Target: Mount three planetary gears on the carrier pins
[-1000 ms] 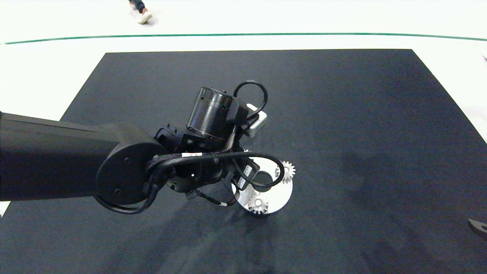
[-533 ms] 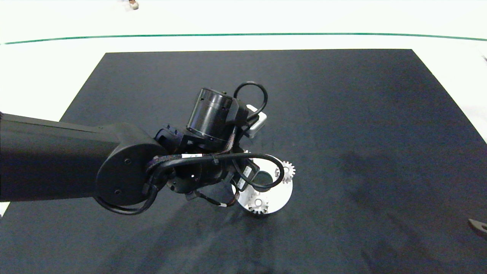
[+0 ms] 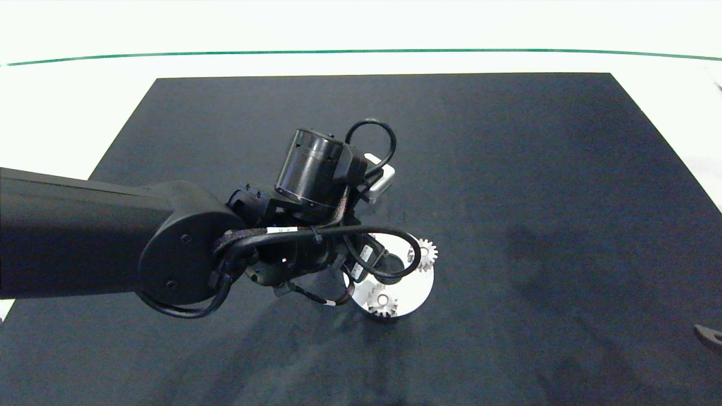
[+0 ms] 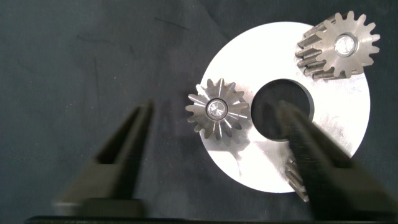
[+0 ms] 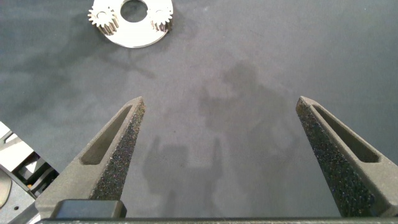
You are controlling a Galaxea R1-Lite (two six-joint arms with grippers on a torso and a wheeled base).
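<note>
Even overhead light. The pale floor (image 3: 361, 28) beyond the dark mat (image 3: 564, 169) is washed out near white. Soft, blurred shadows of the arms fall on the mat. The white disc (image 4: 348, 124) glares brightly. The left claw's fingers (image 4: 124, 143) appear out of focus, close to the lens.

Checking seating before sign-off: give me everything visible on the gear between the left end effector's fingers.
The gear is a small silvery-metal spur gear with straight teeth and a pin end showing in its centre hole. It sits on a pin at the edge of the white disc, its teeth overhanging the black mat. The left end effector is open, its fingers straddling the gear without touching it.
</note>
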